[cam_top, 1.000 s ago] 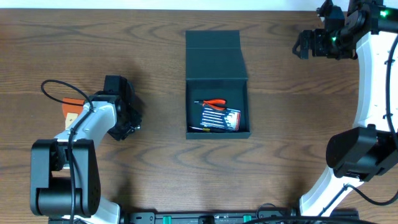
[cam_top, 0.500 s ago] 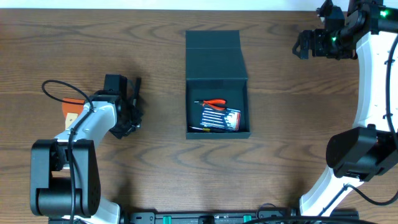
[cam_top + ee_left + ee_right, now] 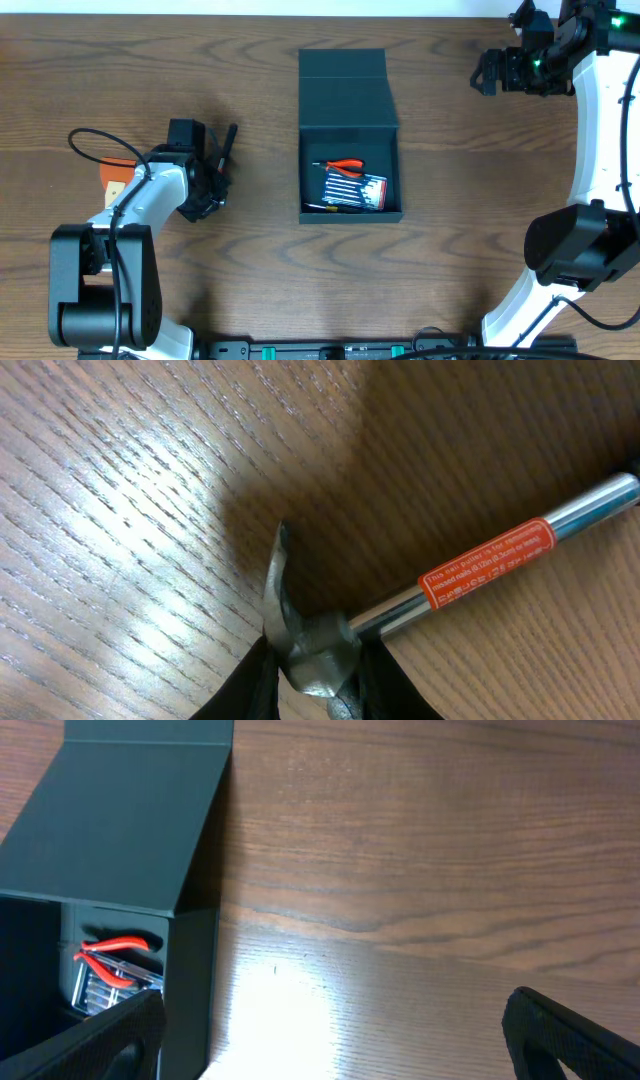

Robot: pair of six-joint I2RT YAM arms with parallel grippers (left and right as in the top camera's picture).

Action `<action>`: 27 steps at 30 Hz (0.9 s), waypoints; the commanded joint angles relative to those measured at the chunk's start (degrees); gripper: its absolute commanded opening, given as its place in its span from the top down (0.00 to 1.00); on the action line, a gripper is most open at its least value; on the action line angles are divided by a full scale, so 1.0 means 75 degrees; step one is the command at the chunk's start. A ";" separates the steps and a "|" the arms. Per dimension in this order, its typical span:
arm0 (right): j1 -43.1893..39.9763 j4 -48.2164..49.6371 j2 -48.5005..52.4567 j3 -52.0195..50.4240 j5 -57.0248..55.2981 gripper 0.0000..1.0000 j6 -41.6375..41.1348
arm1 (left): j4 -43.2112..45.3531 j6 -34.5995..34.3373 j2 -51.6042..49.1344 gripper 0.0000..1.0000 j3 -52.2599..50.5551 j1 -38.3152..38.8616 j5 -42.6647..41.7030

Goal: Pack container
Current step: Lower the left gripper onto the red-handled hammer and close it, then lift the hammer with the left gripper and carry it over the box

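The container (image 3: 349, 104), a dark teal box, stands open mid-table with its lid flap laid back. Inside lie red-handled pliers (image 3: 347, 167) and a screwdriver-bit case (image 3: 354, 190). My left gripper (image 3: 207, 178) is left of the box, shut on the steel head of a hammer (image 3: 310, 645). The hammer's shaft with its orange label (image 3: 488, 563) runs up to the right, and its dark handle (image 3: 227, 137) pokes out beyond the gripper. My right gripper (image 3: 487, 72) hangs open over the far right. Its wrist view shows the container (image 3: 130, 820) and the pliers (image 3: 116, 947) at left.
An orange item (image 3: 118, 164) and a beige piece (image 3: 115, 189) lie partly under the left arm, with a black cable (image 3: 80, 140) looping beside them. Bare wood lies between the box and each arm.
The left jaws have closed on the hammer head. The hammer's handle, hidden a second ago, now sticks out past the gripper toward the back. The right arm has not moved.
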State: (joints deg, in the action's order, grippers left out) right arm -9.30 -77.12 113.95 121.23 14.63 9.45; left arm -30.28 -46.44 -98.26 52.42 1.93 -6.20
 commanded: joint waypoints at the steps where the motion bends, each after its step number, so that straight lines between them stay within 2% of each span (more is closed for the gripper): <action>1: 0.0050 -0.0032 -0.0050 0.0009 0.0108 0.01 0.0064 | -0.0064 0.0256 -0.0271 0.94 -0.0122 -0.0041 0.0370; 11: 0.0050 -0.0038 -0.0050 0.0009 0.0108 0.01 0.0064 | -0.0423 0.1003 -0.0012 0.94 0.0125 -0.0035 0.0370; 22: 0.0050 -0.0044 -0.0050 0.0009 0.0108 0.01 0.0061 | -0.0854 0.1463 0.1408 0.94 0.0160 -0.0035 0.0396; 25: 0.0050 -0.0061 -0.0050 0.0009 0.0108 0.01 0.0064 | -0.1177 0.1871 0.1909 0.94 0.0286 -0.0032 0.0393; 27: 0.0050 -0.0070 -0.0050 0.0009 0.0108 0.01 0.0064 | -0.1373 0.2460 0.2238 0.94 0.0443 0.0009 0.0341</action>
State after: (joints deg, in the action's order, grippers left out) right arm -9.30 -77.38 113.95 121.23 14.63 9.45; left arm -39.48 -34.61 -84.79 53.25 1.93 -4.10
